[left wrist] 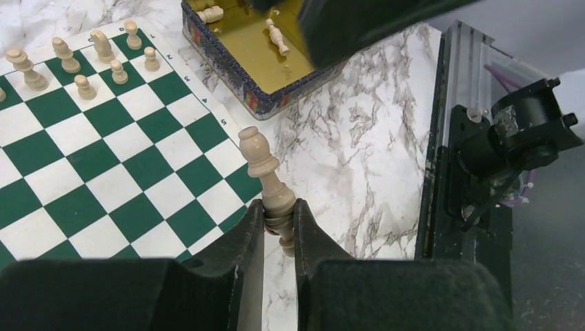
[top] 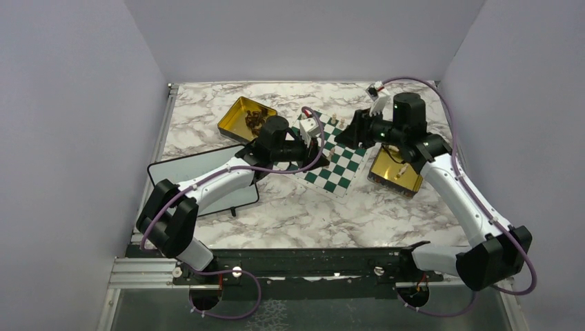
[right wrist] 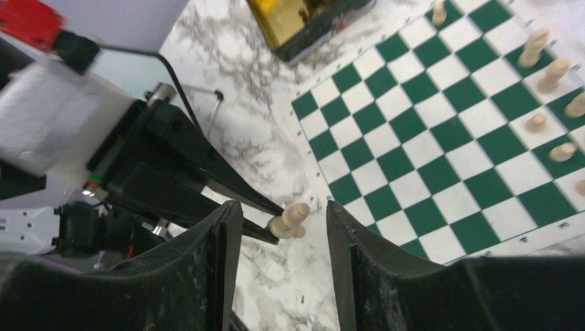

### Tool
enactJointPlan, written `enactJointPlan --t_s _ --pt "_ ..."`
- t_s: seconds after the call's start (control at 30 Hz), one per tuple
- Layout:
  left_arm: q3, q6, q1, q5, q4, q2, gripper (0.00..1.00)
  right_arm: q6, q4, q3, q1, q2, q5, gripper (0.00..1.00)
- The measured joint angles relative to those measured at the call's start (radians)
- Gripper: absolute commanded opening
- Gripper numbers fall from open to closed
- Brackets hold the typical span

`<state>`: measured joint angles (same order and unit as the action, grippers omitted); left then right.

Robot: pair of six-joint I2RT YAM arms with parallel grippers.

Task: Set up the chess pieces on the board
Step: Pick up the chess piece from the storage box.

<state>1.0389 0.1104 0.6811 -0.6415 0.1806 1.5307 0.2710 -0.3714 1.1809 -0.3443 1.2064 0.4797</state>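
Observation:
The green-and-white board (top: pixel 341 165) lies at the table's middle, also in the left wrist view (left wrist: pixel 103 172) and the right wrist view (right wrist: pixel 441 138). My left gripper (left wrist: pixel 279 215) is shut on the base of a beige chess piece (left wrist: pixel 265 176), held off the board's corner above the marble. It is at the board's left side in the top view (top: pixel 319 148). My right gripper (right wrist: pixel 283 210) is open; the held piece (right wrist: pixel 291 219) and the left fingers (right wrist: pixel 227 193) show between its jaws. Several beige pieces (left wrist: pixel 69 58) stand on the board's far rows (right wrist: pixel 552 72).
A gold tin (top: pixel 246 118) holding dark pieces sits back left. A second gold tin (top: pixel 395 170) with loose beige pieces (left wrist: pixel 276 38) sits right of the board. A black-framed whiteboard (top: pixel 200 183) lies at the left. A metal rail (left wrist: pixel 441 138) edges the table.

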Motion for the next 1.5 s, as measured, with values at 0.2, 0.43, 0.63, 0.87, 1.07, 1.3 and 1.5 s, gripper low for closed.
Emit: enactJointPlan --t_s 0.2,0.43,0.63,0.87,1.07,1.3,1.5 --pt "-0.021 -0.06 0.0 -0.024 0.019 -0.001 0.05 -0.017 -0.077 0.007 0.007 0.126 0.128 0.45" --pt "-0.04 -0.104 0.0 -0.028 0.031 -0.012 0.03 0.01 -0.075 0.007 0.017 0.197 0.248 0.37" --pt "-0.055 -0.124 0.0 -0.028 0.039 -0.026 0.01 0.029 -0.071 0.006 0.019 0.212 0.277 0.24" --pt "-0.056 -0.128 0.0 -0.027 0.039 -0.027 0.01 0.047 -0.067 -0.01 0.026 0.212 0.277 0.28" --pt "-0.056 -0.132 0.0 -0.026 0.039 -0.027 0.01 0.05 -0.068 -0.01 0.026 0.212 0.277 0.1" --pt "-0.056 -0.141 0.0 -0.016 0.021 -0.032 0.01 0.06 -0.079 -0.009 0.032 0.211 0.264 0.01" --pt "-0.065 -0.158 0.002 0.01 0.01 -0.069 0.01 0.103 -0.071 -0.008 0.031 0.192 0.251 0.01"
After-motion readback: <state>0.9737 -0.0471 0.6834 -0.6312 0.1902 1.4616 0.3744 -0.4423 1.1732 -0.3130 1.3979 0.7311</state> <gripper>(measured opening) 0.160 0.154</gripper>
